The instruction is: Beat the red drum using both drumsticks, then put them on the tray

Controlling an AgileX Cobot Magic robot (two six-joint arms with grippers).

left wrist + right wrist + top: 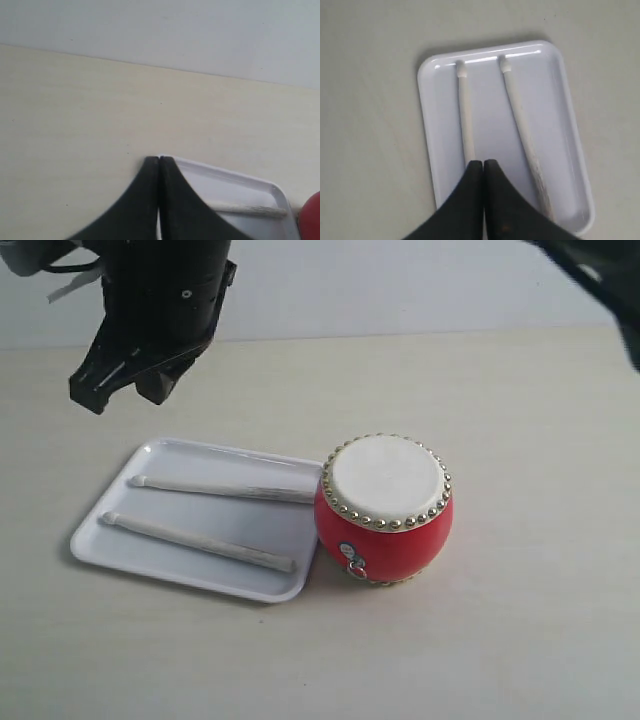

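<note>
a pale cream table (520, 640) fills the exterior view, with a grey-white wall across the top. the dark bulk of the right arm (150, 310) hangs in the upper left of the frame, above the table and clear of everything. only a blurred black scrap of an arm (600, 280) shows in the upper right corner, cut off by the frame edge.

the tray (210, 512), white and rectangular, lies left of centre. the red drum (385, 515) stands upright just right of it. its belly overlaps the tray's right edge, and i cannot tell whether they touch. both drumsticks lie in the tray, apart and roughly parallel. the upper drumstick (220, 487) runs right until the drum hides its end, and the lower drumstick (195, 539) lies fully in view.

the left gripper (159, 160) is clenched on nothing, its black fingers pressed together and covering one tray corner. the right gripper (483, 163) is likewise clenched and empty, poised over the tray and hiding one stick's end.
</note>
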